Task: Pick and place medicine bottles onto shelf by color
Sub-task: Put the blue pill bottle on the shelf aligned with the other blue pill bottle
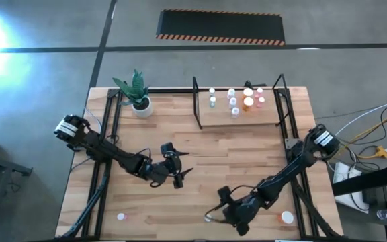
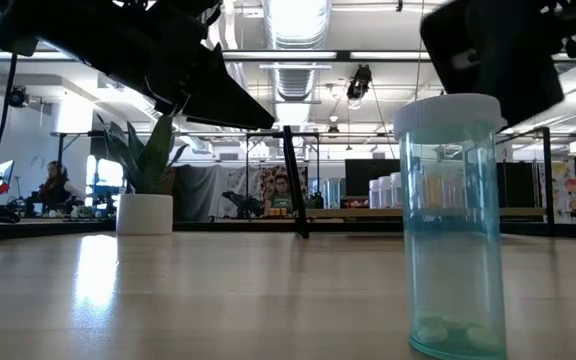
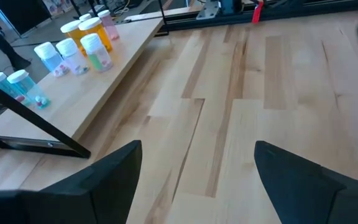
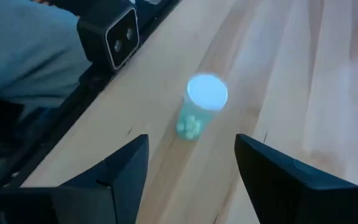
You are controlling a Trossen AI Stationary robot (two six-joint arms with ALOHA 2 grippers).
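A green-tinted medicine bottle point(image 4: 201, 107) with a white cap stands upright on its base on the table near the near edge; it also shows in the low view point(image 2: 453, 225). My right gripper point(image 4: 191, 180) is open just short of it and a little above, with the bottle ahead of the gap between the fingers; it also shows in the high view point(image 1: 222, 206). My left gripper point(image 1: 180, 165) is open and empty over the table's middle, pointing to the right. Several bottles point(image 3: 73, 46) stand on the shelf board point(image 1: 244, 111).
A white pot with a green plant point(image 1: 138, 94) stands at the far left. One small bottle point(image 1: 121, 216) stands near the near left corner and a wider one point(image 1: 286, 217) near the near right. The low camera's black housing point(image 4: 114, 34) sits at the near edge beside the green bottle.
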